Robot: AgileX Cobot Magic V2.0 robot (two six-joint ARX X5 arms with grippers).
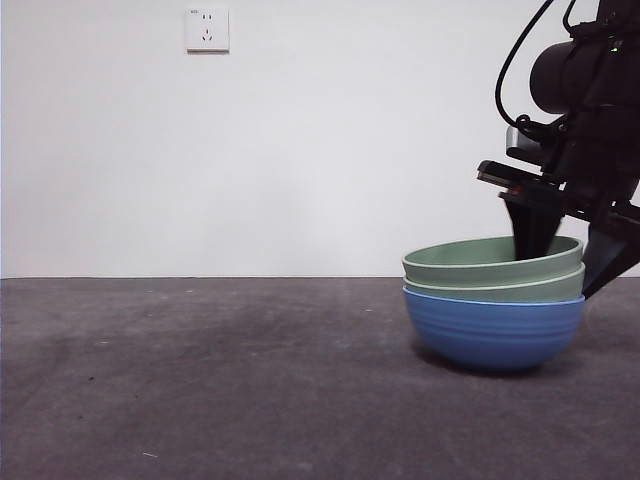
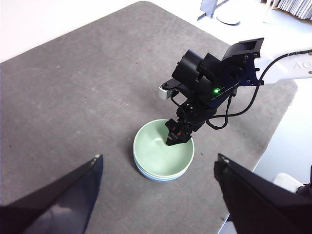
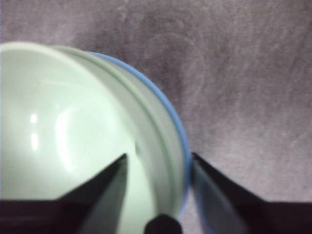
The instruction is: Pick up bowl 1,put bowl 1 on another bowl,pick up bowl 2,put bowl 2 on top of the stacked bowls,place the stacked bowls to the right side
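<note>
1. Stack (image 1: pixel 494 300) sits right of centre on the mat (image 1: pixel 200 380): two green bowls in the blue bowl (image 1: pixel 493 335)
2. Our right gripper (image 3: pixel 158 163) straddles the rims, one jaw inside, one outside, not clamped
3. We should close squarely on all three rims, keeping them level
4. Left gripper (image 2: pixel 158 168) waits above, jaws apart

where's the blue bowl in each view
Front view: blue bowl right of centre, under two green bowls.
Left wrist view: only a thin blue edge beneath the green stack.
Right wrist view: blue rim arc.
Shared landmark: the right gripper straddling the rims.
</note>
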